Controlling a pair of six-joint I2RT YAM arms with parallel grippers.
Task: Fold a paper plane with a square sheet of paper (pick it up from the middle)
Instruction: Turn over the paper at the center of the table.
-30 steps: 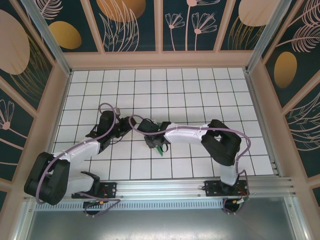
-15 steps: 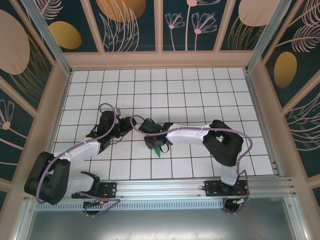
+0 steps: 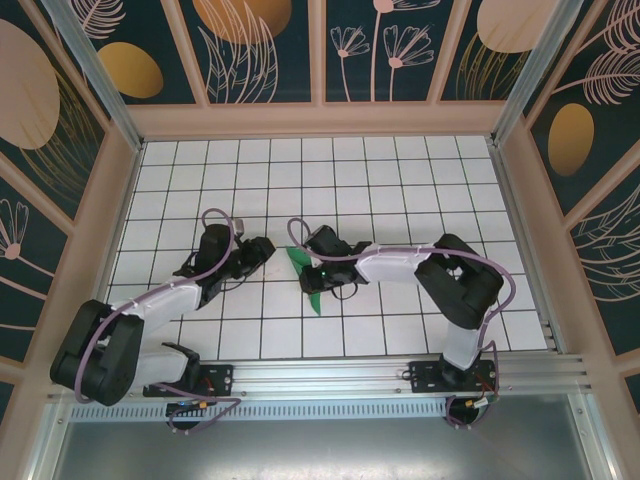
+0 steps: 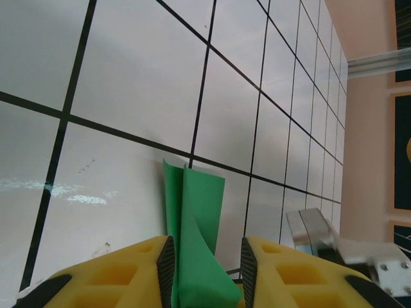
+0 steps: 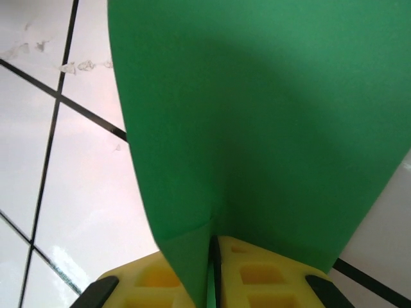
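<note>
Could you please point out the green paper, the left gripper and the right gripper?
folded green paper (image 5: 257, 96): right wrist view, middle of its broad face.
left gripper (image 4: 207, 247): left wrist view, midway between its yellow fingers.
right gripper (image 5: 214, 247): right wrist view, midway between its fingers pinching the paper.

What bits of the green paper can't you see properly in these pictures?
- Top view: the right arm covers the middle of the green paper; its creases are too small to see.
- Right wrist view: the paper runs off the top and right edges, above the right fingers clamped on it.
- Left wrist view: the bottom edge cuts its near end, between the left fingers.
</note>
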